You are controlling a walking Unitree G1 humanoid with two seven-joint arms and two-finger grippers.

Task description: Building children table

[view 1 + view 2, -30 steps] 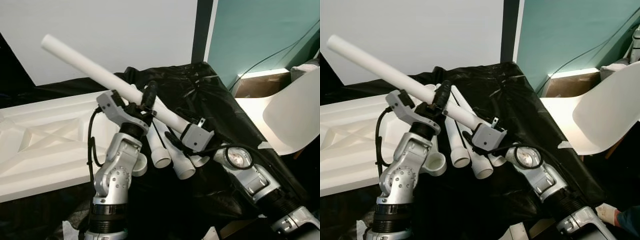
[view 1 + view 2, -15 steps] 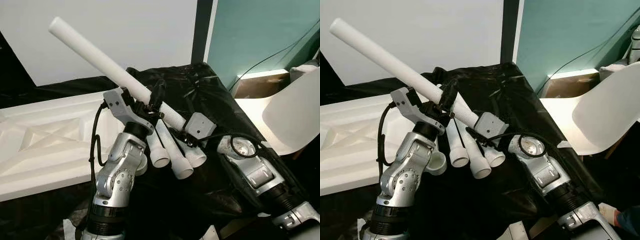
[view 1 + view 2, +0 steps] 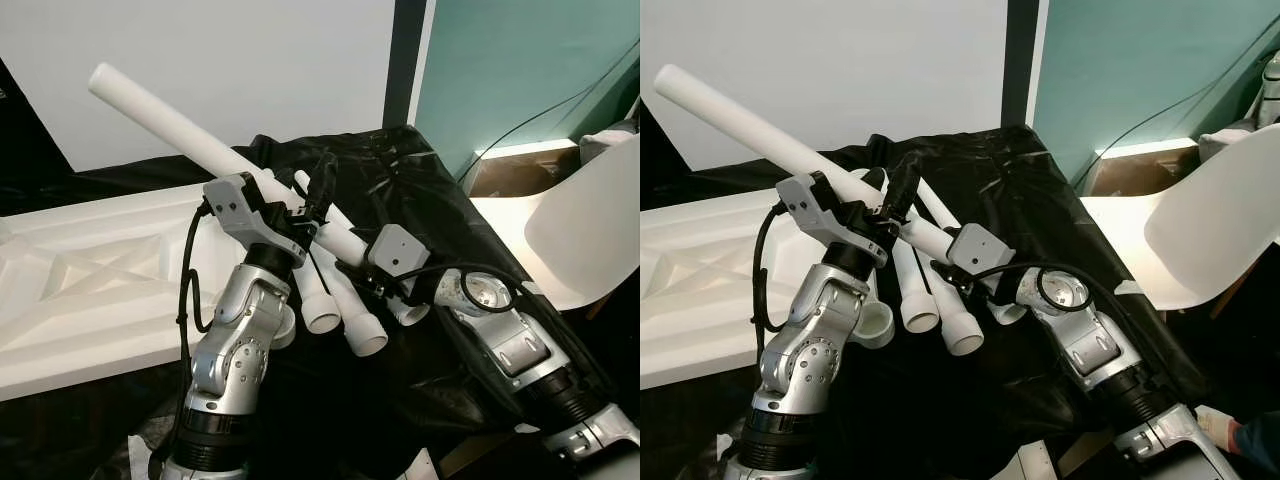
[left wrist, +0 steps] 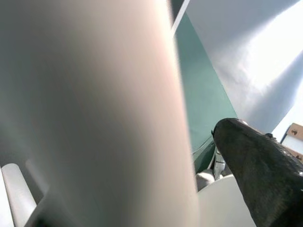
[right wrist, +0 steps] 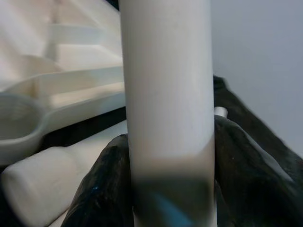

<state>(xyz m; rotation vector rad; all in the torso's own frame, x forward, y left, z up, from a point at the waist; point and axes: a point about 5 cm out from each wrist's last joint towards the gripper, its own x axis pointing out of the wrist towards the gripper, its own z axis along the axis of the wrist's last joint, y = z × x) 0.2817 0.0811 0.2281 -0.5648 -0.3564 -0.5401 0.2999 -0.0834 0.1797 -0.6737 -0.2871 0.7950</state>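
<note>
A long white table leg [image 3: 190, 132] slants up to the left above the black cloth. My left gripper [image 3: 312, 200] is open around it near its middle; in the left wrist view the leg [image 4: 94, 113] looms close beside one black finger [image 4: 255, 170]. My right gripper [image 3: 350, 268] is shut on the leg's lower part, and in the right wrist view black fingers [image 5: 102, 184] press both sides of the leg [image 5: 165, 94]. The white tabletop [image 3: 90, 290] lies underside up at the left.
At least three more white legs [image 3: 322, 308] [image 3: 362, 335] lie on the black cloth [image 3: 400, 170] beneath the held one. A white chair [image 3: 590, 230] stands at the right. A person's gloved hand [image 3: 1215, 425] is at the lower right corner. A white wall and a teal panel are behind.
The leg's raised far end has dipped a little since half a second ago. Over the last second my right wrist moved up toward the left gripper. Only my right gripper stayed shut on the leg.
</note>
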